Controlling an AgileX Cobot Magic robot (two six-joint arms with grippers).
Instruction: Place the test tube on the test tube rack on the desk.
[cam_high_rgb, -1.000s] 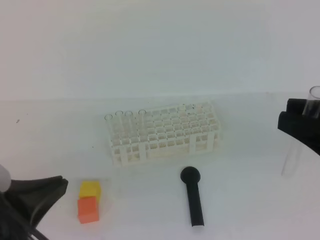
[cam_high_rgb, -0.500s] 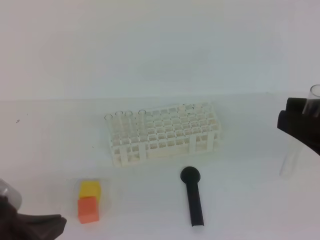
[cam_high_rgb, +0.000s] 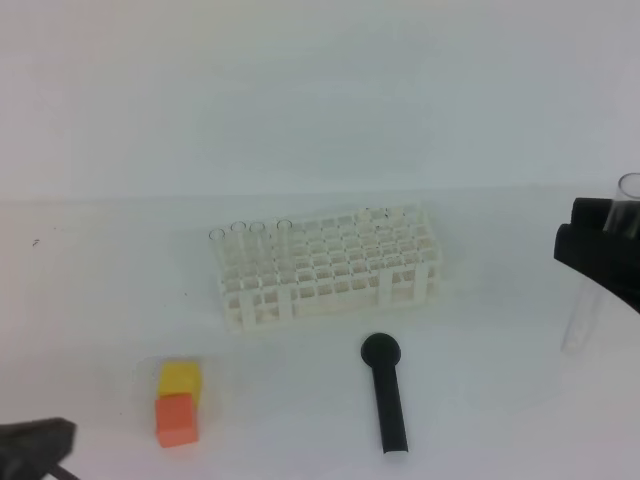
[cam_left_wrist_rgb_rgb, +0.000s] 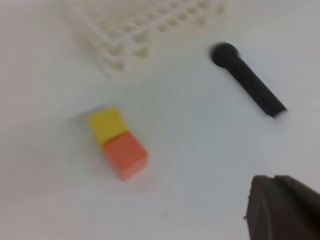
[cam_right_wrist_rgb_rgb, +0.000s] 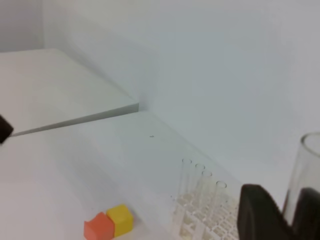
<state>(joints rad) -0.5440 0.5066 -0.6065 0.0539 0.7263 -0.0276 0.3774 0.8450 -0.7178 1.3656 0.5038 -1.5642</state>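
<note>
The white test tube rack (cam_high_rgb: 330, 268) stands mid-desk with several clear tubes upright in its left end. It also shows in the left wrist view (cam_left_wrist_rgb_rgb: 145, 27) and the right wrist view (cam_right_wrist_rgb_rgb: 205, 212). My right gripper (cam_high_rgb: 606, 238) at the right edge is shut on the test tube (cam_high_rgb: 583, 310) and holds it upright, its lower end just above the desk (cam_high_rgb: 480, 340), well right of the rack. In the right wrist view the tube (cam_right_wrist_rgb_rgb: 303, 170) stands between the fingers (cam_right_wrist_rgb_rgb: 257, 215). My left gripper (cam_high_rgb: 30, 448) is at the bottom left corner, mostly out of view.
A black round-headed stick (cam_high_rgb: 386, 395) lies in front of the rack, also in the left wrist view (cam_left_wrist_rgb_rgb: 248, 80). A yellow cube (cam_high_rgb: 180, 379) and an orange cube (cam_high_rgb: 175, 419) touch each other front left. A white wall rises behind the desk.
My left arm has drawn back down and left, almost out of the exterior view. My right gripper and the tube have barely moved.
</note>
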